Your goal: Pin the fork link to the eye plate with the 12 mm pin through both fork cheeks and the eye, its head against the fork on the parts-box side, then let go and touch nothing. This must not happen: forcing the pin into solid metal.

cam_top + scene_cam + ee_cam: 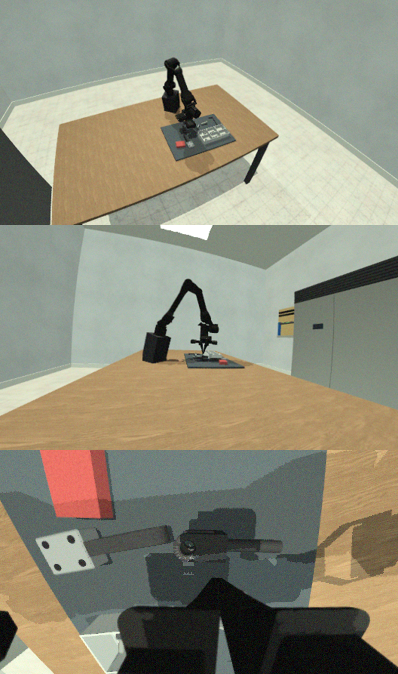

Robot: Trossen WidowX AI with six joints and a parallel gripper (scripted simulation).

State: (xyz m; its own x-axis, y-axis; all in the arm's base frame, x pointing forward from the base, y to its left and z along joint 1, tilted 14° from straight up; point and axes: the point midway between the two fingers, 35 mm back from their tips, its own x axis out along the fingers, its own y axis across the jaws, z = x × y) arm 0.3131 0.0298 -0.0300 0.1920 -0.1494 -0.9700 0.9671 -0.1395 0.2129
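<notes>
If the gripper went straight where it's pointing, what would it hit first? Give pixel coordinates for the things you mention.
Probably the dark mat (185, 152) (215, 366) (150, 480): the shut gripper (188, 130) (203, 354) (216, 582) points down. Depth is unclear, so possibly the fork link (207, 543).

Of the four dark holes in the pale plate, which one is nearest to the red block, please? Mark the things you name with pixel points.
The upper-right hole (71, 539) in the wrist view: the pale plate's (191, 143) (64, 553) other three lie farther from the red block (180, 144) (223, 362) (74, 482).

A black robot arm (182, 82) (200, 297) arches high above the tabletop, its claw (187, 133) (203, 353) (216, 582) pointing down, fingertips together, empty.
</notes>
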